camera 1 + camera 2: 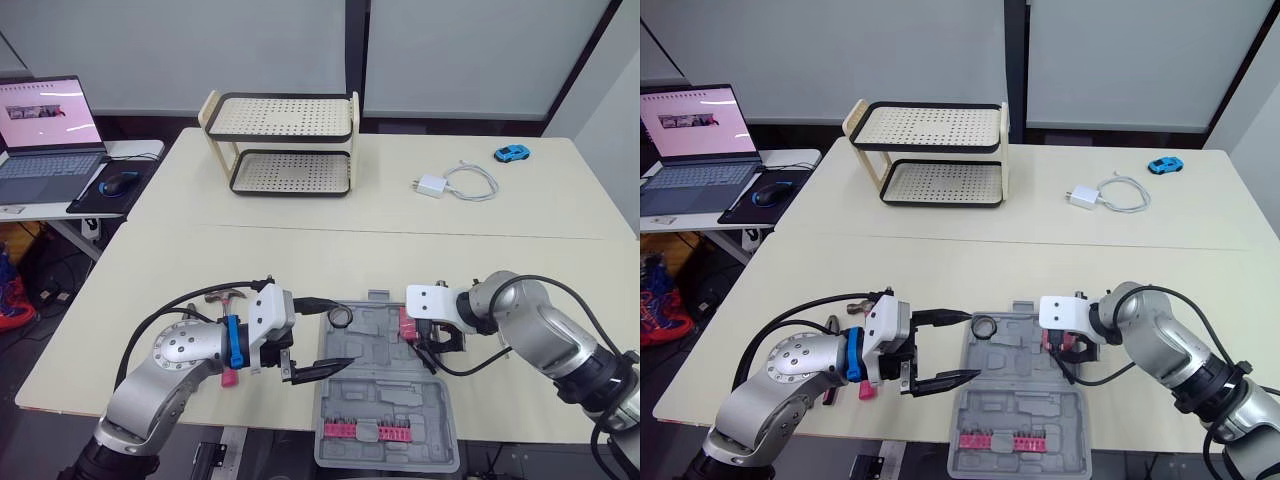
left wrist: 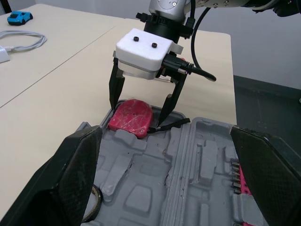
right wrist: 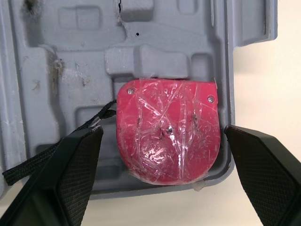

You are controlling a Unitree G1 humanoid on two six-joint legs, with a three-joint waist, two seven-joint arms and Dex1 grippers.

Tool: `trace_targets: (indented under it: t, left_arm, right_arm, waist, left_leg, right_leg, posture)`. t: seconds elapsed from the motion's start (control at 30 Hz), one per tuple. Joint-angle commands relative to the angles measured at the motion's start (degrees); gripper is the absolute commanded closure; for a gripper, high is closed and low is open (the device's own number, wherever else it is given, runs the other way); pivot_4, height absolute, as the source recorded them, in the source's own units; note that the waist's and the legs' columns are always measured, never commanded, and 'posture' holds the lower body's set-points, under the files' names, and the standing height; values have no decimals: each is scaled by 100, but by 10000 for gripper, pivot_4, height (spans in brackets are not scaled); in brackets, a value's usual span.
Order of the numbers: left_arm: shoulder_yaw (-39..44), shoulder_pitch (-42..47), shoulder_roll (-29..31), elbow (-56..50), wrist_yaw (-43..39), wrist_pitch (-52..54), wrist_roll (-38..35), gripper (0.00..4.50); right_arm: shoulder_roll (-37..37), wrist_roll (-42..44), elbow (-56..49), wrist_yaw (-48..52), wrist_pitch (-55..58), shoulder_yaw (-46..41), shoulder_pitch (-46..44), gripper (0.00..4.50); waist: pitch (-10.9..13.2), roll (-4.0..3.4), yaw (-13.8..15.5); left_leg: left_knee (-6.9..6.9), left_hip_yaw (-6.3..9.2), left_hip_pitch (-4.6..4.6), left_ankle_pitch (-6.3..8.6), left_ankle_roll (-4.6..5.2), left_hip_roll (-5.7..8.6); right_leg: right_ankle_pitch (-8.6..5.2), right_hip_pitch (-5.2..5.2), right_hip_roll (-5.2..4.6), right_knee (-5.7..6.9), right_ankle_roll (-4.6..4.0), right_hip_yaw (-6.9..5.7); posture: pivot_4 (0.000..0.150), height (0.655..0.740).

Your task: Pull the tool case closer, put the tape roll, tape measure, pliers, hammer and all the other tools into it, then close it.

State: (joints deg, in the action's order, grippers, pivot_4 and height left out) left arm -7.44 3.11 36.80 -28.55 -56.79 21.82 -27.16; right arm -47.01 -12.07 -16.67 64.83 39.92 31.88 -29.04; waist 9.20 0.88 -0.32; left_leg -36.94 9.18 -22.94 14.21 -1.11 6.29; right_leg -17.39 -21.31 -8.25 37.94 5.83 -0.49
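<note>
Far back on tabletop (image 1: 500, 260), well clear: rack (image 1: 282, 143), charger (image 1: 432, 185), toy car (image 1: 512, 153). Case (image 1: 385, 400) open at near edge, tape measure (image 3: 168, 134) in its corner between spread, non-gripping fingers of right hand (image 2: 137, 115). Left hand (image 1: 973, 345) wide open, empty, beside tape roll (image 1: 985, 326).

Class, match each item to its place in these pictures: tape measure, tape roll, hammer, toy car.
Items:
1 tape measure
2 tape roll
3 hammer
4 toy car

Places:
A far right part of the table
B on the table, outside the case
C in the case, between the right gripper's open fingers
D in the case's far left corner

Pairs: 1-C, 2-D, 3-B, 4-A
</note>
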Motion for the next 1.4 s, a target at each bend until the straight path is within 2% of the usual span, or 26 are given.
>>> trace_targets:
  t: [0.03,0.23,0.37,0.47,0.67,1.13,1.4]
  left_arm:
    - [28,113,12,-52,-40,-93,-33,0]
    - [-20,272,-5,1,-89,-81,-21,0]
    - [-86,360,-32,34,-118,-109,-5,0]
    - [-130,436,-64,46,-122,-96,-2,0]
    - [-133,511,-53,72,-174,-81,-2,0]
    - [-234,832,-185,164,-154,-62,31,0]
    - [-300,935,-229,253,-169,-58,89,0]
  right_arm:
    - [-189,237,-573,196,198,-413,-45,283]
    - [-561,968,-1158,507,545,-1163,174,283]
    - [-268,1616,-1187,206,52,-2073,664,283]
    - [24,2036,-1010,15,-730,-2735,1404,6341]
    - [210,2164,-690,-238,-1787,-2983,1972,27370]
    - [795,2041,607,-590,-3361,-2753,2285,27370]
    - [1103,1866,1431,-773,-3862,-2546,2094,27370]
  waist:
    - [0,0,1]
    - [0,1,15]
    - [1,2,12]
    - [1,4,22]
    - [2,3,-1]
    - [2,3,0]
    - [2,3,-10]
  left_leg:
    - [0,0,0,0,0,0]
    - [0,1,0,1,0,0]
    - [1,0,0,2,1,-1]
    - [0,3,1,2,1,-2]
    - [-1,1,3,2,1,0]
    - [0,3,7,1,-1,-6]
    - [-1,3,8,0,-2,-5]
  right_leg:
    - [0,0,0,0,0,-1]
    - [0,1,0,-1,0,-2]
    - [0,5,0,-4,0,-3]
    - [0,9,0,-4,0,-8]
    - [0,10,0,-3,0,-4]
    - [0,12,9,1,0,-3]
    - [0,11,9,3,-1,-1]
  posture:
    - [1500,7400]
    - [1500,7400]
    - [1500,7400]
    - [1500,7400]
    - [1500,7400]
    - [1500,7400]
    - [1500,7400]
